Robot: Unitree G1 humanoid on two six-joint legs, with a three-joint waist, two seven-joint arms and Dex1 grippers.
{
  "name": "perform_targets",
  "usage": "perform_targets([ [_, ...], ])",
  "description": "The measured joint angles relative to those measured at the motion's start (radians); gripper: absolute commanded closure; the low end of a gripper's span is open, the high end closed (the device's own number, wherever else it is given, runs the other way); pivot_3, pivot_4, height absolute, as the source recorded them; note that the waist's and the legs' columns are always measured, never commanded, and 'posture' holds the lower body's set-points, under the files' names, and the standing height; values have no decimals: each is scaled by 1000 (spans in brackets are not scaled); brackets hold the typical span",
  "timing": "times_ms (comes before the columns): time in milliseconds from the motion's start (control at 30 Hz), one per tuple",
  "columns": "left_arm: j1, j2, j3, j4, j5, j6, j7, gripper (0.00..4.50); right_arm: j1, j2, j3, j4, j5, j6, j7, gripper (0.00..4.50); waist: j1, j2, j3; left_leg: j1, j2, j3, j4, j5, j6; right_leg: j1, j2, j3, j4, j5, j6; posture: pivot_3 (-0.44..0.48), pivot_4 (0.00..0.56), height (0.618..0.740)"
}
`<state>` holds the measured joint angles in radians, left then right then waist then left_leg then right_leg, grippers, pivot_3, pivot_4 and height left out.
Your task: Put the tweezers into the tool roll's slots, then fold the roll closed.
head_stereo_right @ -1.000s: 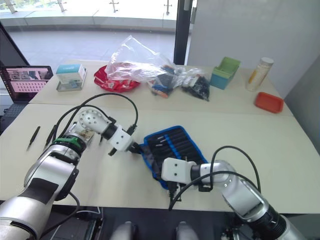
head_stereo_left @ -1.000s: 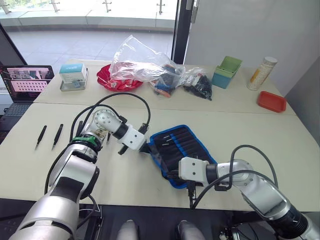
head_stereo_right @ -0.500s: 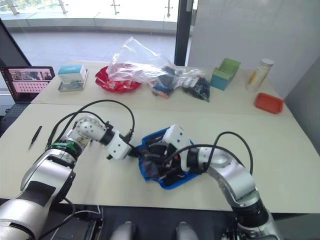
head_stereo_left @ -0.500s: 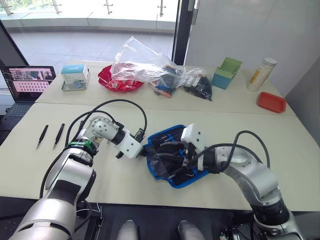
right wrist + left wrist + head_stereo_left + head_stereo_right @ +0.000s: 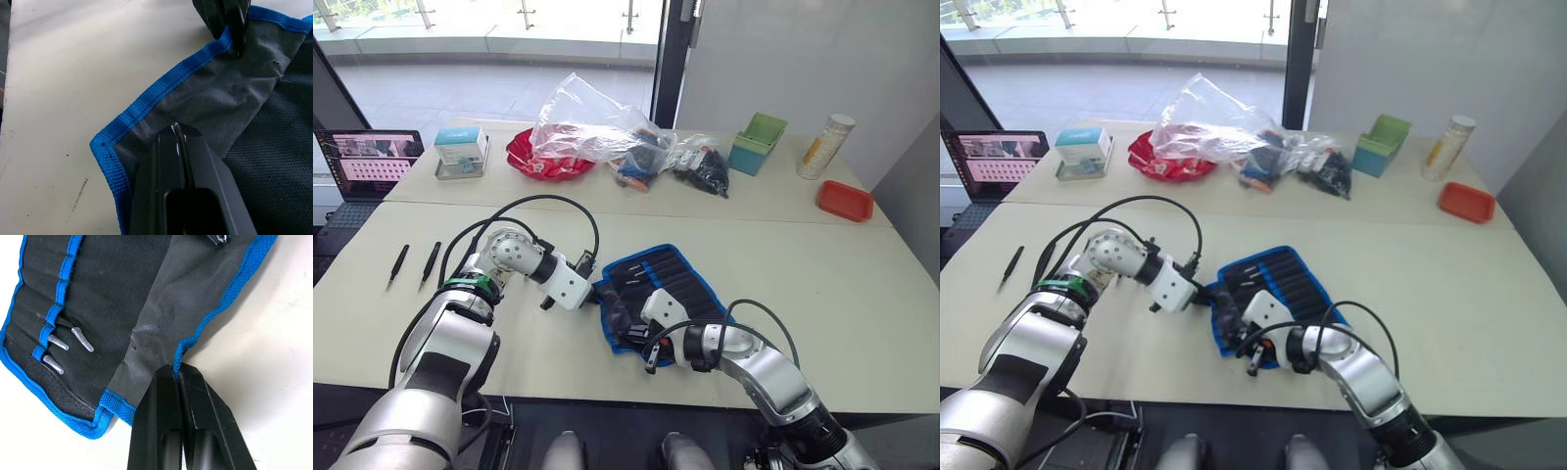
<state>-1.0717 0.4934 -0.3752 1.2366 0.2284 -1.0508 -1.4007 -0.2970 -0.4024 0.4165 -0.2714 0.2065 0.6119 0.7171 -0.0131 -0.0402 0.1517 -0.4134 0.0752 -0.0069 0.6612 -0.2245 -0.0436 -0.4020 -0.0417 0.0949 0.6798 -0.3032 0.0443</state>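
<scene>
1. The tool roll (image 5: 658,291) lay open near the middle of the table (image 5: 862,274), toward its near edge; it was woven black fabric edged in ribbed bright blue binding.
2. Its slots (image 5: 54,318) ran as narrow parallel pockets, with three slim grey tips poking out below the blue band.
3. The left gripper (image 5: 175,374) had its two black fingers pressed together on the roll's blue-bound left edge.
4. The right gripper (image 5: 175,134) was clamped on a thin grey inner flap at the roll's near left corner.
5. Two loose tweezers (image 5: 412,265), slim, black and pointed, lay side by side far off to the left.
6. The table was smooth and cream-coloured, with a seam across it.
7. At its far side sat crumpled clear plastic bags (image 5: 597,127), a green box (image 5: 758,141) and a red tray (image 5: 845,199); glass walls stood beyond.
</scene>
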Motion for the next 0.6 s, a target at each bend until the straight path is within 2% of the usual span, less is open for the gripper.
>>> perform_targets([
  [133, 0, -4, 36, -3, -57, 81, -99, 2770, -3, 3, 8, 20, -3, -18, 2, 4500, -5, 0, 0, 1, 0, 0, 0, 0, 0, 0, 0, 0, 0, 0, 0, 0, 150, 723],
  [200, 2, 1, 50, -10, -94, 179, -161, 1995, -5, 5, 10, 25, -3, -23, 3, 4500, -8, 0, 0, 2, 0, 0, 0, 0, 0, 1, 0, 0, 1, 0, 0, 0, 150, 723],
  [233, 5, 8, 48, -16, -110, 231, -178, 1800, -6, 6, 12, 27, -3, -24, 3, 4500, -9, 0, 0, 2, 0, 0, 0, 0, 0, 1, 0, 0, 1, 0, 0, 0, 150, 723],
  [267, 11, 26, 25, -34, -142, 324, -189, 1403, -9, 7, 14, 30, -3, -26, 4, 4500, -11, 0, 0, 2, 0, 0, 0, 0, 0, 1, 0, 0, 1, 0, 0, 0, 150, 723],
  [333, 25, 64, -16, -82, -215, 488, -201, 1403, -11, 7, 19, 33, -7, -33, 7, 4500, -15, 0, 0, 2, 0, -1, 0, 0, 0, 1, 1, 0, 1, 0, 0, 0, 150, 723],
  [433, 69, 90, -20, -194, -366, 744, -208, 1403, -14, 4, 18, 35, -9, -35, 11, 4500, -19, 0, 0, 1, 0, -2, 0, 0, 0, 1, 1, -1, 1, -1, 1, 0, 150, 723],
  [600, 103, 68, 102, -379, -537, 1090, -200, 2873, -16, 4, 18, 35, -15, -36, 12, 4500, -18, 0, 0, 1, 0, -3, 0, 0, 0, 2, 1, -2, 1, -1, 1, 0, 150, 723],
])
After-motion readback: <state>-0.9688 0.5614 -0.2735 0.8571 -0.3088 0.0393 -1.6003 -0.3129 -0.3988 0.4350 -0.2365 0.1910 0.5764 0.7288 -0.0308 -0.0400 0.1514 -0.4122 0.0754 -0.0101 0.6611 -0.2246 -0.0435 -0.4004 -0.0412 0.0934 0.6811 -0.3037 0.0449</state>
